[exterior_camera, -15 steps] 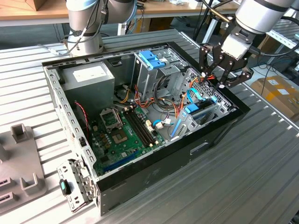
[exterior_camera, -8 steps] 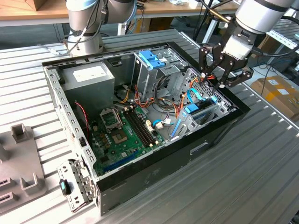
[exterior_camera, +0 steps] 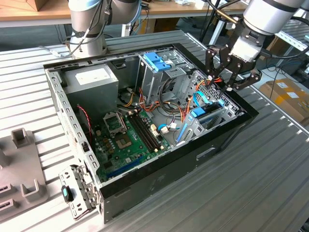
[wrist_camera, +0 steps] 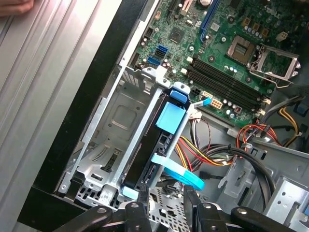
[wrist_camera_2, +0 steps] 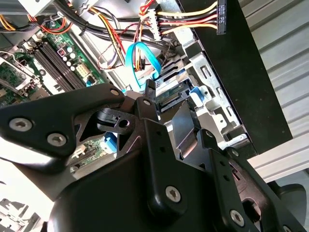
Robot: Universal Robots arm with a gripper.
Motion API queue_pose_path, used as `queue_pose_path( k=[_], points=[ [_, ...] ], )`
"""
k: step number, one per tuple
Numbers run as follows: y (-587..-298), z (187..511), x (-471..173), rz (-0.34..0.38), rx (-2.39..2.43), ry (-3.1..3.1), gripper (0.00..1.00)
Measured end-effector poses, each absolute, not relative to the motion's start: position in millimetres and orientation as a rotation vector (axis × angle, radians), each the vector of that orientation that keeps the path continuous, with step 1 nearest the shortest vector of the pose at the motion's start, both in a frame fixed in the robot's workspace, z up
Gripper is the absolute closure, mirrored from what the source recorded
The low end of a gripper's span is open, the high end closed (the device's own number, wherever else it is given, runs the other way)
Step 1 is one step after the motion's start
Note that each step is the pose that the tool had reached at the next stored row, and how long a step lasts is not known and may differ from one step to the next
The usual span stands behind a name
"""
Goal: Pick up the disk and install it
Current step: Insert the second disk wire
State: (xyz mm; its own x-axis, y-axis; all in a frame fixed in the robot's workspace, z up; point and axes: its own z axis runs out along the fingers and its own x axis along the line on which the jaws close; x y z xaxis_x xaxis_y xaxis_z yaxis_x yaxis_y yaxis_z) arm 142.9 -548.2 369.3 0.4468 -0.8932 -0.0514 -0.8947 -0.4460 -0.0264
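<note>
One flat blue-railed disk [wrist_camera: 153, 145] upright in ribbed steel bay [wrist_camera: 108, 140].

My gripper [exterior_camera: 231, 72] is black, hung on a silver-grey arm [exterior_camera: 270, 14]. The computer case [exterior_camera: 227, 140] has black outer walls and bare grey metal inside. Its motherboard [exterior_camera: 128, 140] is green with black memory slots. The disk [wrist_camera: 161, 140] shows a dark edge framed by a light-blue carrier rail, with a brighter blue tab at its end. A flat light-blue cable [wrist_camera: 178, 171] curls beside it, and the wire bundle [wrist_camera: 207, 154] nearby runs red, yellow, orange and black. The tall drive cage [exterior_camera: 161, 77] is grey metal topped by a blue latch [exterior_camera: 157, 60]. The table [exterior_camera: 270, 183] is ribbed pale grey.
</note>
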Motion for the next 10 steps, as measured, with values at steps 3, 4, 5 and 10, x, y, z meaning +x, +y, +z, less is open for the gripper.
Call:
queue_pose_path(
  k=[3,4,5,10],
  points=[
    [-548.2,369.3,142.9,0.046,-2.637,1.615,0.58],
    [-548.2,369.3,142.9,0.047,-2.639,1.611,0.58],
    [-548.2,369.3,142.9,0.047,-2.639,1.611,0.58],
    [-548.2,369.3,143.0,0.047,-2.639,1.610,0.58]
  ],
)
